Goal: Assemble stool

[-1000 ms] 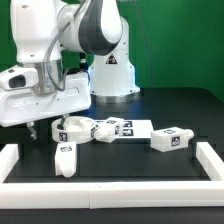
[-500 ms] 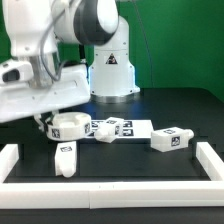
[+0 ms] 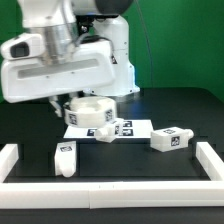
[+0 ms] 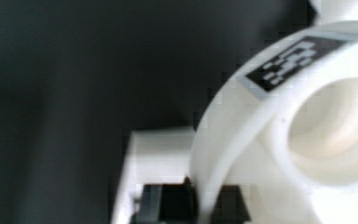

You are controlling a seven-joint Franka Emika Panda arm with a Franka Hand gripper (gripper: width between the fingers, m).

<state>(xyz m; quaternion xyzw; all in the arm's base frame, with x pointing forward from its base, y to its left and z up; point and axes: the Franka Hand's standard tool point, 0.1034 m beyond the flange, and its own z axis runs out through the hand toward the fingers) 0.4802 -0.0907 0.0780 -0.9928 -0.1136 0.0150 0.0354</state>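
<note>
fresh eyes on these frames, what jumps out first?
The round seat is pinched by its rim in the gripper, centre-left in the exterior view and apparently clear of the black table. A loose leg lies at that view's front left, and a second leg at its right.

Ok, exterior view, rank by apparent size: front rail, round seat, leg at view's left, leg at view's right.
1. front rail
2. round seat
3. leg at view's left and leg at view's right: alike, unranked
</note>
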